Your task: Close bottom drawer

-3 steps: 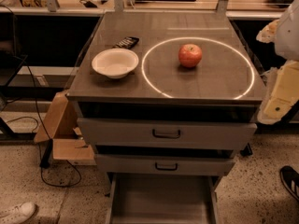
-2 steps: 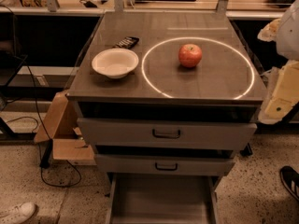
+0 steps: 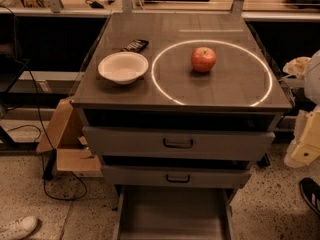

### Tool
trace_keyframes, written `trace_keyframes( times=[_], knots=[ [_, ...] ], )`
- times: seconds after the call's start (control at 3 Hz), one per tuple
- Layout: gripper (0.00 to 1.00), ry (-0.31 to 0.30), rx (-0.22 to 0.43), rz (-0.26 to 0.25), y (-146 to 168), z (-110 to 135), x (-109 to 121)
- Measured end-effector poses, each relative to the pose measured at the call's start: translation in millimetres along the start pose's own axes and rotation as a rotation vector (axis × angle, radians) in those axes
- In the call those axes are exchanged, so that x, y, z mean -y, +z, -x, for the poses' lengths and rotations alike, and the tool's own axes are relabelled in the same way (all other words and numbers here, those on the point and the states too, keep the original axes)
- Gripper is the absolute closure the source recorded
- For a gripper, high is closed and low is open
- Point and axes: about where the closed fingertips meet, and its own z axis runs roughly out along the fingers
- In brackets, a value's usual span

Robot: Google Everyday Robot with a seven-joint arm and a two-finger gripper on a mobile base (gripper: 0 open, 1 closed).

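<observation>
BOTTOM DRAWER: EXTENDED

The bottom drawer [image 3: 172,218] stands pulled out beneath the middle drawer [image 3: 175,177]. Its flat tray is exposed and its front is cut off at the bottom of the view. The gripper [image 3: 306,145], probably the pale part at the right edge, hangs beside the cabinet [image 3: 220,93], apart from the drawer. It is open.

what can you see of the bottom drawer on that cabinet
The bottom drawer stands pulled out toward the camera, right under the middle drawer. It looks like grey metal: a flat floor with a thin raised wall along each side. Its front and handle are cut off by the lower edge of the view. Nothing shows lying in the part that is in view. The gripper is at the right edge of the view, beside the cabinet and apart from the drawer.
</observation>
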Motion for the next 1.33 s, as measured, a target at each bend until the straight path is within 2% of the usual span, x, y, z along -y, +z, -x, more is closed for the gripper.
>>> trace_keyframes(
  times=[0.33,0.67,1.0,1.33],
  knots=[
    [0.0,0.004,0.005,-0.002,0,0,-3],
    [0.0,0.029,0.037,0.016,11,-3,-26],
    [0.0,0.055,0.08,0.046,37,2,-59],
    [0.0,0.088,0.099,0.116,76,1,-90]
  ],
)
